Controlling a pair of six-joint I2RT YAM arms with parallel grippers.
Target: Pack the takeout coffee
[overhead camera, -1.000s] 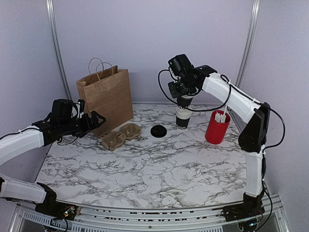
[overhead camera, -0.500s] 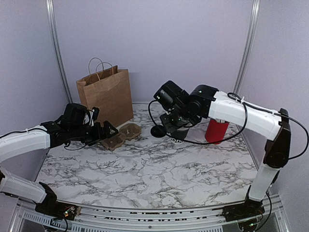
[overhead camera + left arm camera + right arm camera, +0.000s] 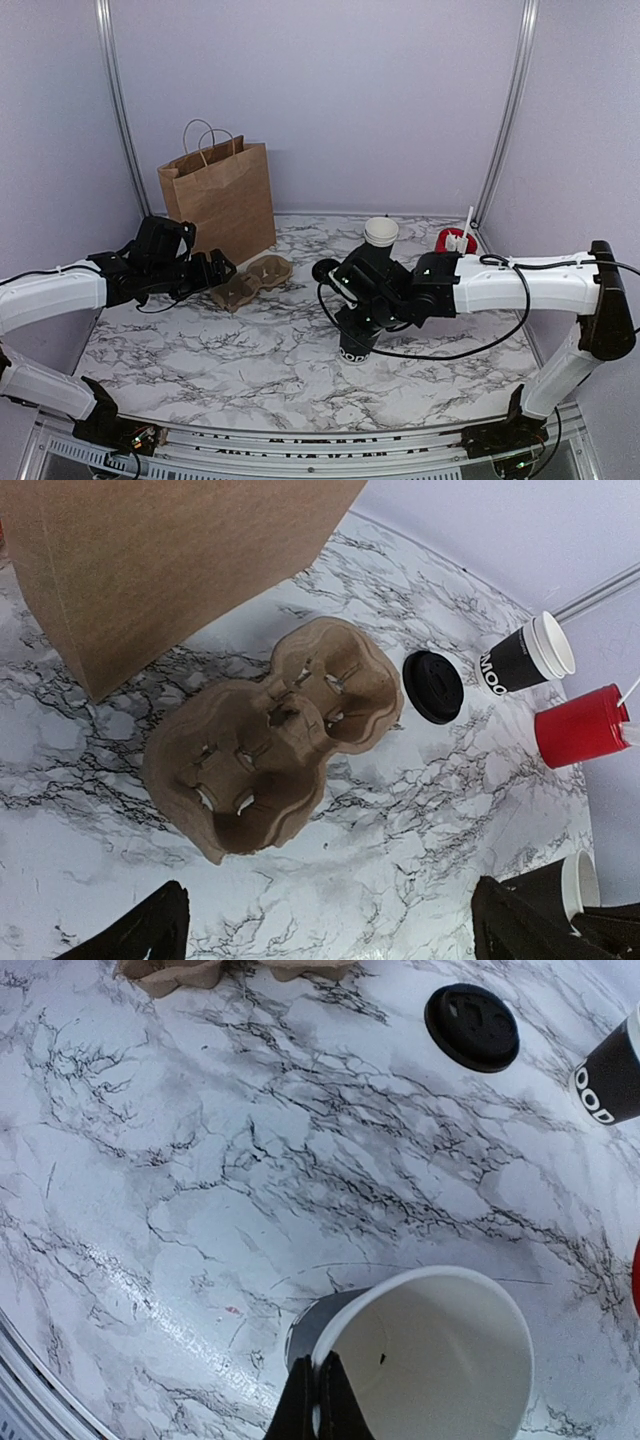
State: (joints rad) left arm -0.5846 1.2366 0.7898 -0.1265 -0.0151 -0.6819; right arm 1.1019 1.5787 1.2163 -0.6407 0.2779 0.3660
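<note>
Since a second ago my right arm has swung from the stack at the back down to the middle of the top view, bringing one cup with it, and the left arm has edged in toward the carrier.

My right gripper is pinched tight on the cup's rim, one finger inside and one outside. The cup hangs upright at or just above the table; I cannot tell if its base touches. My left gripper is spread wide and holds nothing, hovering over the carrier beside the bag.

I judge this as the set-down of the separated cup, early in the job. Next I need to seat it flat, let go without tipping it, then fetch the lid, which lies apart from it toward the upper right of the right wrist view, near the stack.

The cup is black with white lettering, white rim, clean white inside, open, no lid on.
</note>
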